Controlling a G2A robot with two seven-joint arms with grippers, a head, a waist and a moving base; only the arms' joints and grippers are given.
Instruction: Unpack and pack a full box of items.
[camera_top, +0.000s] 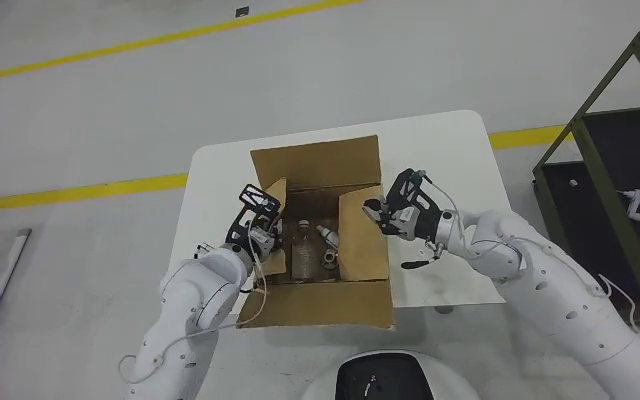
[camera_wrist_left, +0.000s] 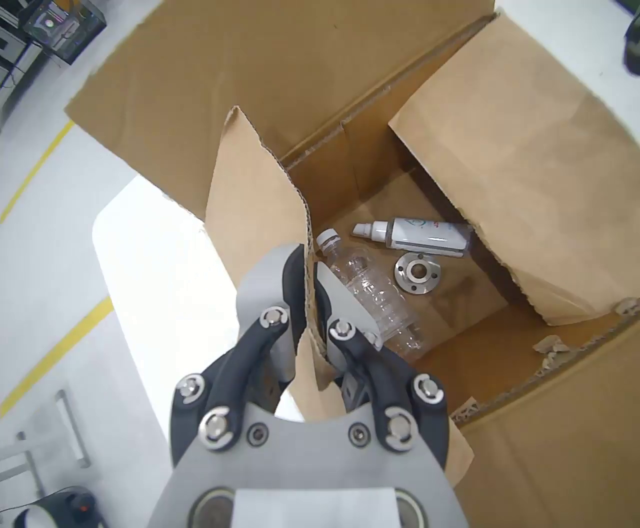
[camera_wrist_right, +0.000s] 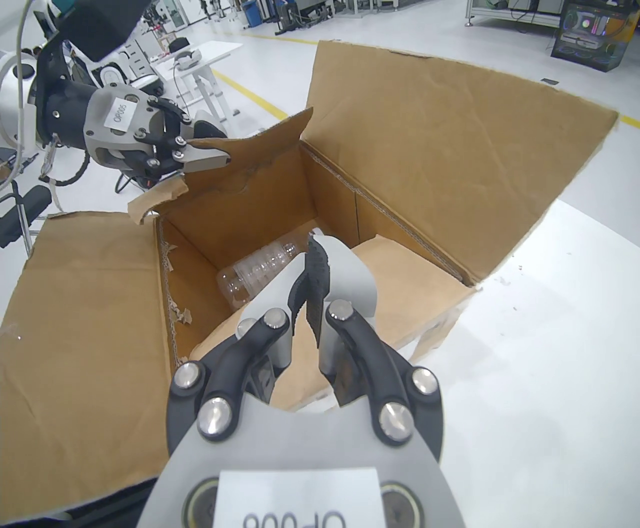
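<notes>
White table (camera_top: 450, 150) — left gripper (camera_wrist_left: 307, 260) pinching left flap (camera_wrist_left: 250, 200) of box (camera_top: 320, 165); right gripper (camera_wrist_right: 312, 265) closed, angled down over right flap (camera_wrist_right: 400, 280)

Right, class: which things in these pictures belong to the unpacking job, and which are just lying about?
Belong to the job:
box
bottle
tube
flange
left gripper, shut on a flap
right gripper, by the opposite flap

Just there:
table, which only carries the box
rack
floor lines
</notes>
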